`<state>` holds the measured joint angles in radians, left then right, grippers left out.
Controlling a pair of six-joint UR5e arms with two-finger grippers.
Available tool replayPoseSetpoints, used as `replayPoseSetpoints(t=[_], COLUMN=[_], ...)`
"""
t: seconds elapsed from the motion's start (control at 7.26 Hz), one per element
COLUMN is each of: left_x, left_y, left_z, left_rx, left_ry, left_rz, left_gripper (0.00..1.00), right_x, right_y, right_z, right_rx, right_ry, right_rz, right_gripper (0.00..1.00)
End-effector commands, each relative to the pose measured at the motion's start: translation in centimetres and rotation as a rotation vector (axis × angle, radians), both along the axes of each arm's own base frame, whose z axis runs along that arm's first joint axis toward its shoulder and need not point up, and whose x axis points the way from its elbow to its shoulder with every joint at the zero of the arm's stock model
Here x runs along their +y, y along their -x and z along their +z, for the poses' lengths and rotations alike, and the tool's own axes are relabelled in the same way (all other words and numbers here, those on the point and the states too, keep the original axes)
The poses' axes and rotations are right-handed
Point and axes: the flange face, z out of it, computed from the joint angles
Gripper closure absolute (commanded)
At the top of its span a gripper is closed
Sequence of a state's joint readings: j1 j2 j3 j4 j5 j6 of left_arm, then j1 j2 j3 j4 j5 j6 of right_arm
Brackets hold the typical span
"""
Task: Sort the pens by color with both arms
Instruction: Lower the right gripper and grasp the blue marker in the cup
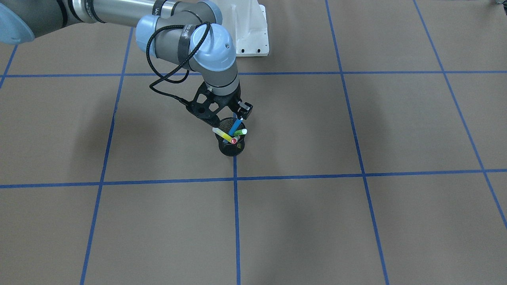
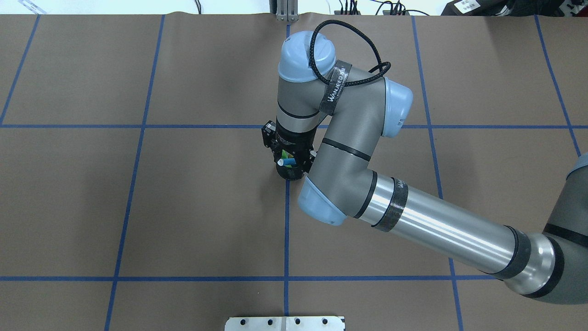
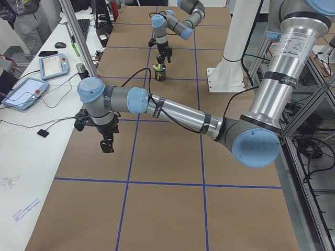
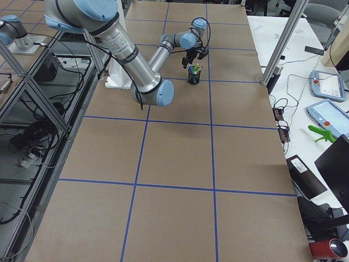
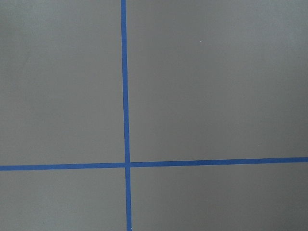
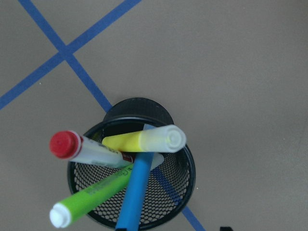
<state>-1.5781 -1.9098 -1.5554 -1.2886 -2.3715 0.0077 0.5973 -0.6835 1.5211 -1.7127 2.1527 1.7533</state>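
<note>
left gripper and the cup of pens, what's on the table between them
Nothing lies there: the exterior left view shows only bare brown table and blue tape lines between the left gripper and the cup.

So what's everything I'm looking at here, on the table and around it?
Cup: one, black mesh, mid-table on a blue line.
Pens: four, leaning in the cup: blue pen, green pen, yellow pen, red-capped white pen.
Table: one, brown, crossed by blue tape lines.
Screens: two, grey-blue, on the white bench beside the table.
Pedestal: one, white, at the robot's edge of the table.
Right arm: grey with light blue caps, reaching to the cup; right gripper black, open just above the pens.
Left arm: same colours; left gripper black, above bare table, open or shut unclear.
</note>
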Motion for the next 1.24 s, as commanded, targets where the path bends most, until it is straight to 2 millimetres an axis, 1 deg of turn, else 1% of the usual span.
replayPoseSetpoints(t=[0.0,0.28,0.41,0.55,0.69,1.1], left_x=[0.0,0.0,0.0,0.0,0.0,0.0], left_y=[-0.1,-0.1,-0.1,-0.1,-0.1,-0.1], left_z=[0.0,0.0,0.0,0.0,0.0,0.0], left_rx=[0.0,0.0,0.0,0.0,0.0,0.0], left_ry=[0.0,0.0,0.0,0.0,0.0,0.0], left_rz=[0.001,0.001,0.001,0.001,0.001,0.001], left_gripper=[0.0,0.0,0.0,0.0,0.0,0.0], right_x=[-0.5,-1.2,-1.4,-1.6,-2.1,-1.9], right_y=[-0.6,0.0,0.0,0.3,1.1,1.5], right_z=[-0.4,0.7,0.7,-0.2,-0.6,-0.9], right_rx=[-0.007,0.018,0.024,0.021,0.03,0.028], right_ry=[-0.012,-0.028,-0.04,-0.041,-0.035,-0.029], right_rz=[0.011,-0.007,-0.002,-0.001,-0.003,-0.002], right_gripper=[0.29,0.3,0.3,0.3,0.3,0.31])
